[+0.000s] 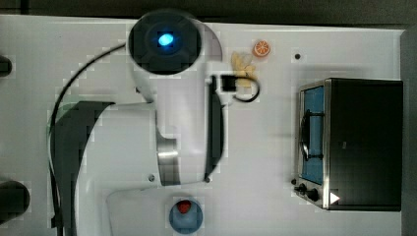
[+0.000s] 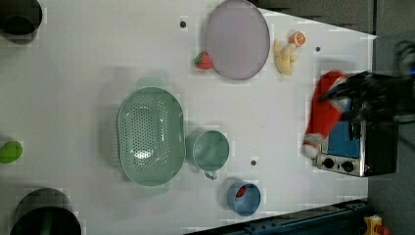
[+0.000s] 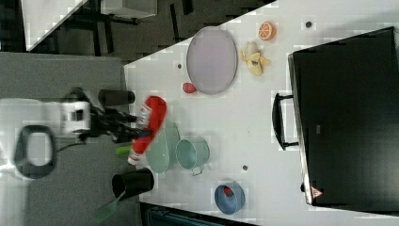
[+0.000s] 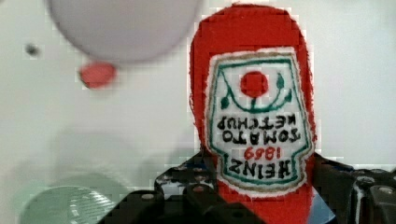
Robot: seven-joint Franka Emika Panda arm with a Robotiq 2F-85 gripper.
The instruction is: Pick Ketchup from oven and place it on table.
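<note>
Gripper (image 3: 129,127) clamping ketchup (image 3: 149,123) above bare table

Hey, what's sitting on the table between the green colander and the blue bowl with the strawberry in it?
In the left view, a green cup stands between the colander and the blue bowl.

Red ketchup (image 4: 252,116) with white, green-edged label, black oven (image 1: 366,142) with blue-tinted glass, white table (image 1: 265,147)

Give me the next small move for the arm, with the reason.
Probably lower straight down toward bare table. The gripper is shut on the ketchup, which hangs in the air outside the oven, with the colander close by.
</note>
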